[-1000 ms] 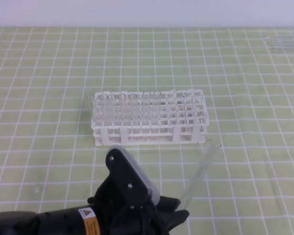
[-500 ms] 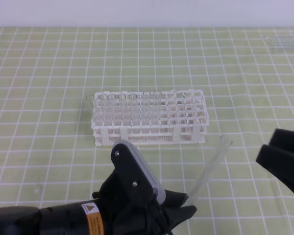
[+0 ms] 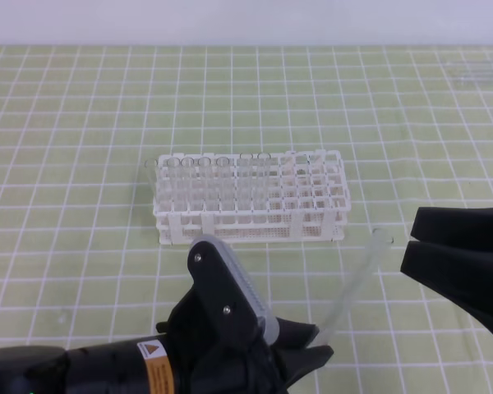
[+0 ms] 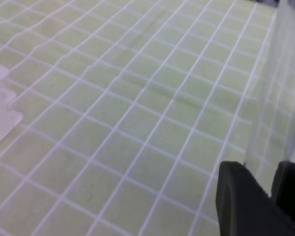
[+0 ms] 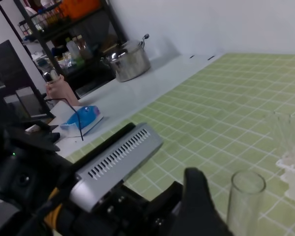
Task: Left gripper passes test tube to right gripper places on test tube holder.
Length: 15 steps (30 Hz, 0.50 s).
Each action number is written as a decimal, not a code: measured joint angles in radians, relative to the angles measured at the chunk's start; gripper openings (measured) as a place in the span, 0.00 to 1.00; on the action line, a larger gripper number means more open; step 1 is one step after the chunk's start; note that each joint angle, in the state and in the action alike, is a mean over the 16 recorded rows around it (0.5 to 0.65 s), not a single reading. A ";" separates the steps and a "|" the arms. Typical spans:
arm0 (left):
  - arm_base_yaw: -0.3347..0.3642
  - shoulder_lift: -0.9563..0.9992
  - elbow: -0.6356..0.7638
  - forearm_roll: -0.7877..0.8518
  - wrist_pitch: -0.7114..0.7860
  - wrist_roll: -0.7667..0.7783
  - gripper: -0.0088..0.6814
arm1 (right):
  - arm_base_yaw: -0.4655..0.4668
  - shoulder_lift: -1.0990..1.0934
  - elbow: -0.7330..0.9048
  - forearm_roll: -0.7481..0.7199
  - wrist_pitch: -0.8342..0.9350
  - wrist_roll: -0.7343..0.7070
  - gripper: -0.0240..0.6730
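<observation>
Tube held up between two grippers, in front of the rack

The left gripper (image 3: 300, 349) pinches the bottom end of the test tube (image 3: 355, 281), which slants up to the right above the checked green mat (image 3: 82, 123); the right gripper (image 3: 412, 242) has its jaws spread, just beside the tube's rim, not touching; behind stands the white test tube holder (image 3: 251, 197), clear tubes (image 3: 214, 185) filling its left holes.

Black left gripper (image 3: 312, 349), grey edge, screws, orange label
</observation>
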 joint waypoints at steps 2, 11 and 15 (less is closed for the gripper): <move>0.000 0.000 0.000 -0.008 -0.016 0.003 0.02 | 0.000 0.005 0.000 0.005 0.008 -0.019 0.09; 0.000 0.004 -0.004 -0.063 -0.090 0.034 0.02 | 0.000 0.008 0.000 0.017 0.010 -0.060 0.09; -0.001 0.008 -0.007 -0.083 -0.115 0.052 0.02 | 0.000 0.008 -0.001 0.026 0.010 -0.060 0.09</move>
